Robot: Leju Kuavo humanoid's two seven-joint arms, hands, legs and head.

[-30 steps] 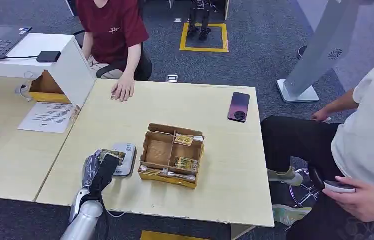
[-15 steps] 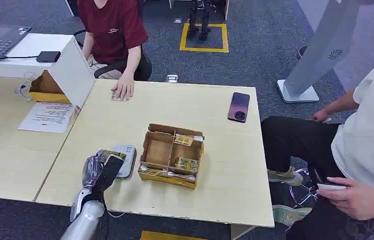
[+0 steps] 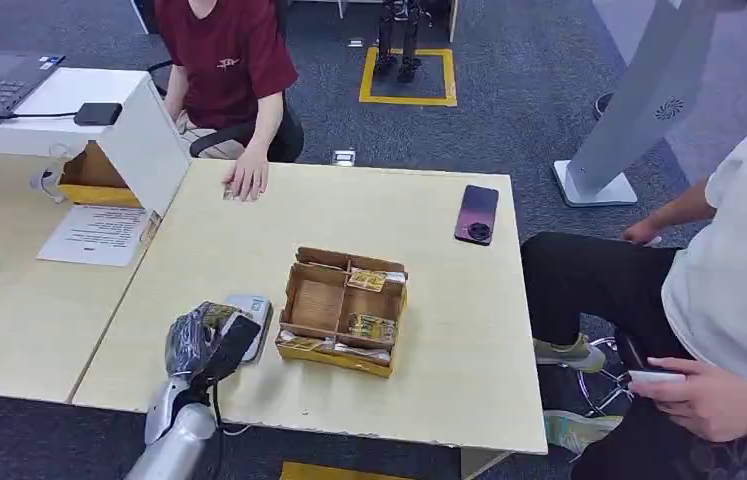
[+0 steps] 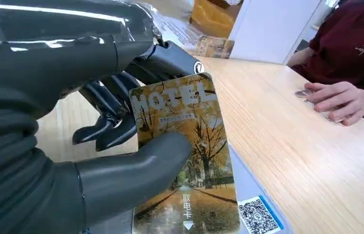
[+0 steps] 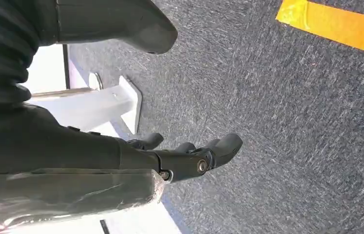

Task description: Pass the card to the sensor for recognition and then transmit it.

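My left hand (image 3: 207, 345) holds a hotel card (image 4: 184, 146) printed with yellow autumn trees, pinched between thumb and fingers. The card lies flat just over the grey sensor pad (image 3: 253, 310), which carries a QR code sticker (image 4: 260, 217); whether they touch I cannot tell. The hand sits at the table's near left, beside the cardboard card box (image 3: 342, 310). My right hand (image 5: 189, 156) hangs over the carpet with fingers apart and nothing in it.
A person in a red shirt (image 3: 224, 50) sits across the table, one hand (image 3: 245, 178) resting on cards at the far edge. A phone (image 3: 476, 213) lies at the far right. Another person (image 3: 739, 290) sits on the right holding a small device.
My left hand has turned and slid a little toward the sensor pad, and now covers more of the card. The seated person's hand on the right has shifted slightly.
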